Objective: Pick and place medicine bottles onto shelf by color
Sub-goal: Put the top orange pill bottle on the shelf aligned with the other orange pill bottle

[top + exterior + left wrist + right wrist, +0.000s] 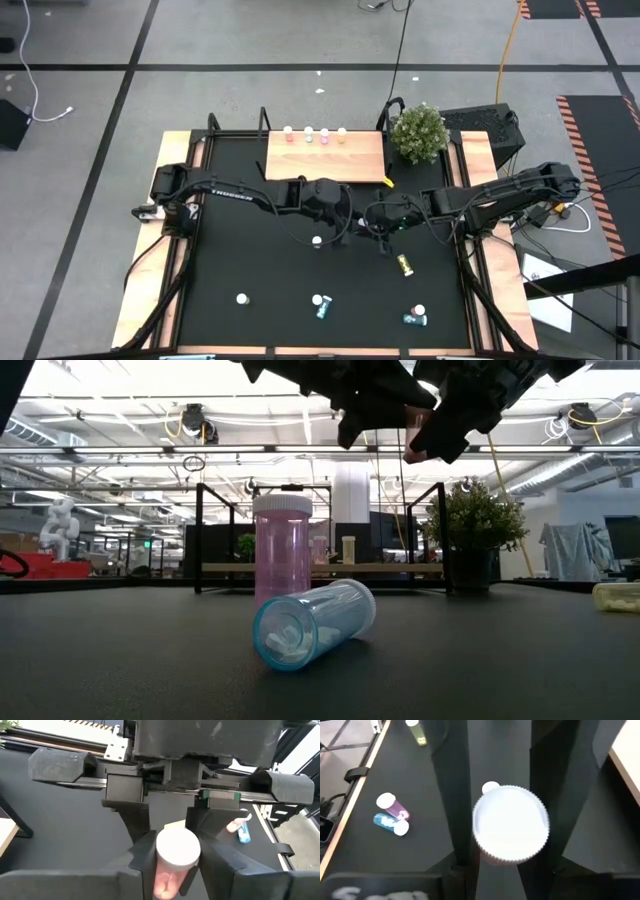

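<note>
Over the middle of the table (pixel 200 300), the two hands are meeting nose to nose. The left hand (pixel 343 227) is pinching a pink bottle (pixel 178 849) between its fingers, and the right hand (pixel 376 227) is gripping the same bottle from the other side, its white ribbed cap filling the right wrist view. The bottle is hanging in the air between them, clear of the mat, a small cylinder with a translucent pink body.

At the back, the shelf (pixel 350 165) is carrying four upright bottles in a row along its far edge, a pink one (pixel 289 133) at the left end and a yellow one (pixel 342 133) at the right end. A plant (pixel 420 132) is standing just beside the shelf.

Nearer the front, a teal bottle (pixel 310 625) is lying on its side with white pills showing inside, and a pink upright bottle (pixel 282 550) is standing right behind it. A yellow bottle (pixel 404 265) is lying near the hands.
</note>
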{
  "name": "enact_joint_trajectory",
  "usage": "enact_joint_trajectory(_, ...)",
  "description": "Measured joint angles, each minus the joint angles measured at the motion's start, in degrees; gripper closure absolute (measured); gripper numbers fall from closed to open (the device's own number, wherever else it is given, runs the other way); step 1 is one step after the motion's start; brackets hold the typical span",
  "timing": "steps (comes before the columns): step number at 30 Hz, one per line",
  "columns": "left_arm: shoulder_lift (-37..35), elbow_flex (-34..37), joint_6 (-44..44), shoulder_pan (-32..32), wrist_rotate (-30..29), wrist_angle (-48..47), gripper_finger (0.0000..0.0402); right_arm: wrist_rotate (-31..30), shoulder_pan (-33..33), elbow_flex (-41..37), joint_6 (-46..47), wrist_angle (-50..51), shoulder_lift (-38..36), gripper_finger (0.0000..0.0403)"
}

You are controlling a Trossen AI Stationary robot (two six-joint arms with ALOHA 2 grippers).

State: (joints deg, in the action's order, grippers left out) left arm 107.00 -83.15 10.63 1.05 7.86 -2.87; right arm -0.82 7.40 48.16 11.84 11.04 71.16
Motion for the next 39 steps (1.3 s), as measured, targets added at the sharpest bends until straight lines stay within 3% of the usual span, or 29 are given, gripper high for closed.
enact_joint_trajectory(9, -2.2, 0.1, 6.4, -2.6, 0.0, 0.5, 0.0275, -11.5, 0.2, -0.4, 3.2, 4.2, -8.4, 0.0212)
enact_joint_trajectory(13, -4.2, 0.1, 8.1, -3.8, 0.0, 4.5, 0.0277, -13.1, 0.2, -3.7, 4.7, -0.6, -14.8, 0.0182)
enact_joint_trajectory(18, -5.4, 0.0, 9.6, -4.9, -0.2, 16.2, 0.0276, -15.4, 0.1, -8.7, 7.2, -11.0, -20.5, 0.0166)
enact_joint_trajectory(21, -5.5, 0.0, 9.7, -5.1, -0.1, 21.6, 0.0274, -15.6, 0.1, -10.8, 7.0, -19.0, -22.3, 0.0166)
enact_joint_trajectory(26, -5.6, 0.0, 11.0, -5.3, 0.0, 22.4, 0.0274, -15.5, 0.1, -11.4, 5.5, -26.7, -23.9, 0.018)
enact_joint_trajectory(39, -5.6, 0.0, 10.9, -5.3, -0.1, 22.3, 0.0273, -12.8, 0.1, -11.4, 5.3, -24.3, -24.4, 0.0263)
